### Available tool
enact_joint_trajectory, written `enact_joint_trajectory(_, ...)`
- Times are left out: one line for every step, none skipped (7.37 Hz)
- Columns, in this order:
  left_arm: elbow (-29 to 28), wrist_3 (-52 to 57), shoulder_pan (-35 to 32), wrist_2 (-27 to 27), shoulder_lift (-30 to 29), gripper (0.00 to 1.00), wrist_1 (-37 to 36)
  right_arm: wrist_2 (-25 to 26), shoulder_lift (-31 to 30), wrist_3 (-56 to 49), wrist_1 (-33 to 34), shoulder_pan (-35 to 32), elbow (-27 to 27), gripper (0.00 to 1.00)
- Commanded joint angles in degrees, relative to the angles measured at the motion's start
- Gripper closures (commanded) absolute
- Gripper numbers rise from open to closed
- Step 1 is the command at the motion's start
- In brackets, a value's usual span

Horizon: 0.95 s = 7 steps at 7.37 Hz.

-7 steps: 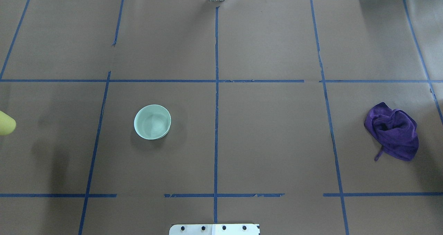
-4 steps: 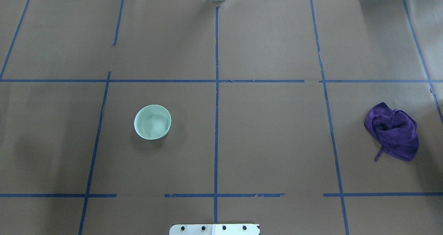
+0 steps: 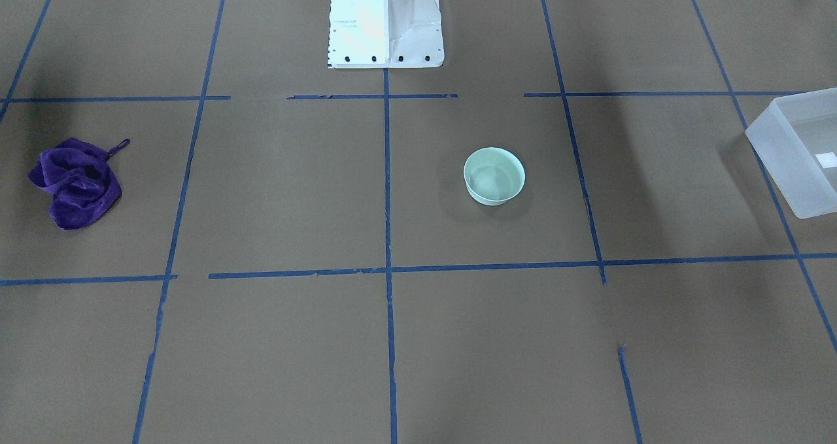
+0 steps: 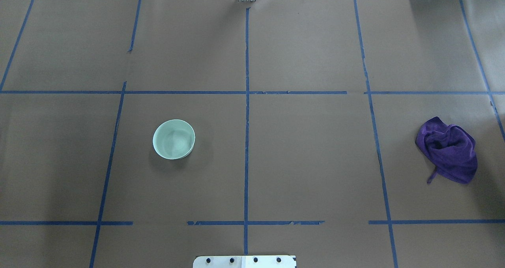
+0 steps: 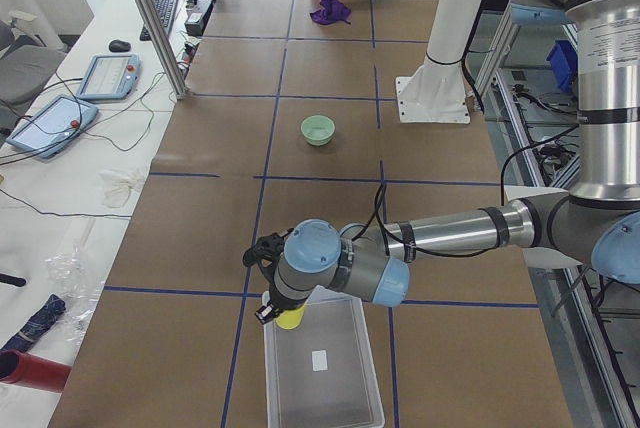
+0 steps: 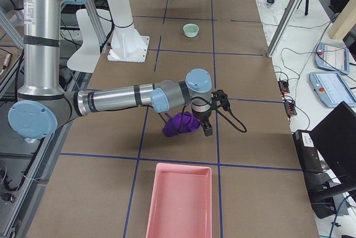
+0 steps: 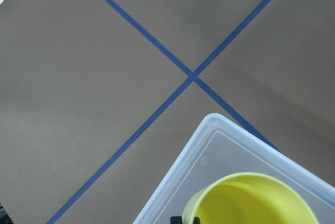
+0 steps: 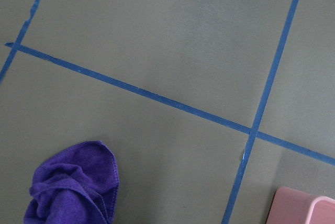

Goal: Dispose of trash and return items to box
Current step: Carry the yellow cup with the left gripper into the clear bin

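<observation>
The yellow cup (image 7: 251, 200) hangs in my left gripper (image 5: 283, 316), which is shut on it, over a corner of the frosted white box (image 7: 209, 150). In the exterior left view the cup (image 5: 290, 319) is just above the box's (image 5: 340, 398) far-left corner. The mint-green bowl (image 4: 174, 139) stands upright and alone left of the table's middle; it also shows in the front view (image 3: 494, 176). My right gripper (image 6: 206, 127) hovers by the purple cloth (image 6: 181, 124); I cannot tell if it is open or shut.
The purple cloth (image 4: 447, 149) lies crumpled on the table's right side. A pink tray (image 6: 179, 202) stands beyond it at the right end, and its corner shows in the right wrist view (image 8: 306, 205). The robot's white base (image 3: 386, 22) is at the table's near edge.
The yellow cup, at the overhead view's left edge one second ago, has moved left out of that view. The bowl and the cloth have not moved.
</observation>
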<state>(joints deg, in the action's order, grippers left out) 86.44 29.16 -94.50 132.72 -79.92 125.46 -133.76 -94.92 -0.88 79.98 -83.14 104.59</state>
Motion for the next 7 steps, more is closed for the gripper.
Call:
enact_joint_trajectory(-4.08,-15.74,5.86,0.61,4.06,1.00,16.78,-0.01,0.00,0.00,0.00,0.00,0.00,0.00)
enact_joint_trajectory(-4.18,-19.02,9.12,2.35,4.42,1.00,17.27,-0.01,0.00,0.00,0.00,0.00,0.00,0.00)
enact_joint_trajectory(-5.31,-19.14,10.98,2.89,4.51,1.00,17.27,-0.01,0.00,0.00,0.00,0.00,0.00,0.00)
enact_joint_trajectory(-5.41,-18.62,11.78,2.90,6.42,1.00,18.40,0.08,0.00,0.00,0.00,0.00,0.00,0.00)
enact_joint_trajectory(-5.41,-18.44,12.83,3.07,7.57,1.00,19.81,0.16,0.00,0.00,0.00,0.00,0.00,0.00)
enact_joint_trajectory(-5.32,-18.52,14.06,7.07,7.59,1.00,19.99,0.16,0.00,0.00,0.00,0.00,0.00,0.00)
enact_joint_trajectory(-5.41,-18.52,14.34,8.07,7.59,1.00,20.43,0.16,0.00,0.00,0.00,0.00,0.09,0.00)
